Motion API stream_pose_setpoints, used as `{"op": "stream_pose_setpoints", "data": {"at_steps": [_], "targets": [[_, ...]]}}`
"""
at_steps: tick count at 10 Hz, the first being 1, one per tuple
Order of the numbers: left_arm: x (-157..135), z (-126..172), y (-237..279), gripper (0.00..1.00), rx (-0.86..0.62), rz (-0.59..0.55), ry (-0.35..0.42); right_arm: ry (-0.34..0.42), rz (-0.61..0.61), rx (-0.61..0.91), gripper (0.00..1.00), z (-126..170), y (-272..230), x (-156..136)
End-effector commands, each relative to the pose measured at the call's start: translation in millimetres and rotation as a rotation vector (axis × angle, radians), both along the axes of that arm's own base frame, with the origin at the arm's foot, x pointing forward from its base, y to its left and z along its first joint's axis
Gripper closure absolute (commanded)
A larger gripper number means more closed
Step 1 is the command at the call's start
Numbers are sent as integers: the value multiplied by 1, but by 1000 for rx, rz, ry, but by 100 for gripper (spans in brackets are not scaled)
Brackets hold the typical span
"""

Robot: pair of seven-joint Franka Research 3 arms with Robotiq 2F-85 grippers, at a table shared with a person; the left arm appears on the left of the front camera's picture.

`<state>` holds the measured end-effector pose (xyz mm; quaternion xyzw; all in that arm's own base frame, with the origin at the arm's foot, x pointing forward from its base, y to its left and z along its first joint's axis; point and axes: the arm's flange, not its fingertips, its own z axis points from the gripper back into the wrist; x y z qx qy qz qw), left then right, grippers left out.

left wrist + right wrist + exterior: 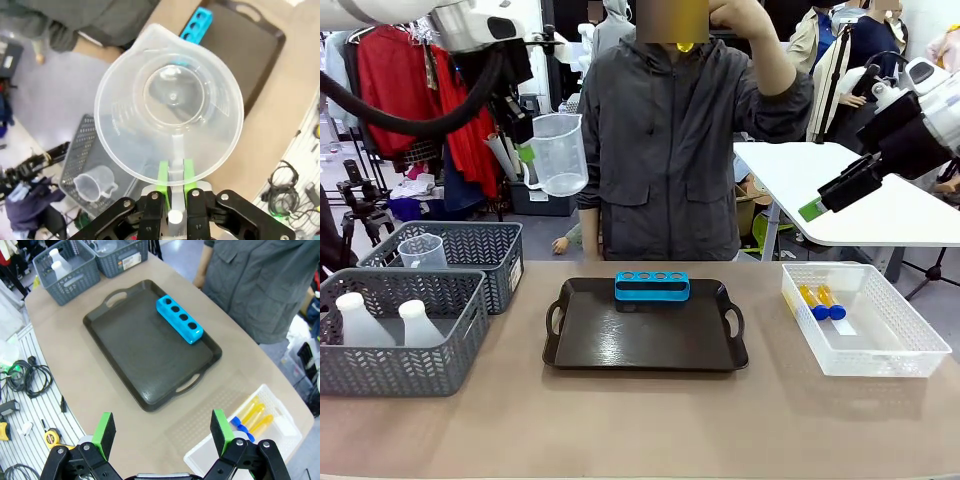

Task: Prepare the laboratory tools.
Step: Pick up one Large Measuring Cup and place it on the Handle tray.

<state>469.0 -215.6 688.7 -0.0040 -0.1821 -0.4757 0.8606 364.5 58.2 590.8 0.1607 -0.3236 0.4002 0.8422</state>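
at the near left of the worktop (640, 425), a grey basket (400, 370) held two white conical flasks (418, 325), and a second basket (485, 250) behind it held a small clear beaker (422, 250). the dark tray (640, 345) at centre carried the blue four-hole rack (652, 286) at its far edge; the clear bin (880, 370) at right held three blue-capped tubes (818, 300). high over the worktop's left side, the left pincer (176, 175) was closed on the handle of the measuring beaker (170, 105), while the right pincer (162, 432) hung wide open and empty at right.
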Motion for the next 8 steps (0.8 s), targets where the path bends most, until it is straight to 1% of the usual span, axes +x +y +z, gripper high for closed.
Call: {"op": "stream_pose_setpoints", "data": {"at_steps": [1, 2, 5, 6, 7, 8], "targets": [[-4, 8, -1, 100, -25, -59, 5, 2, 6, 22, 0, 1, 1, 1], [0, 0, 0, 100, 0, 0, 0, 2, 6, 22, 0, 1, 1, 1], [0, 0, 0, 100, 0, 0, 0, 2, 6, 22, 0, 1, 1, 1], [0, -1, -4, 100, 2, -16, 2, 2, 6, 22, 0, 1, 1, 1], [1, -26, -5, 100, 0, -27, 35, 2, 6, 22, 0, 1, 1, 1], [3, -40, -17, 100, 31, -56, 55, 2, 6, 22, 0, 1, 1, 1]]}}
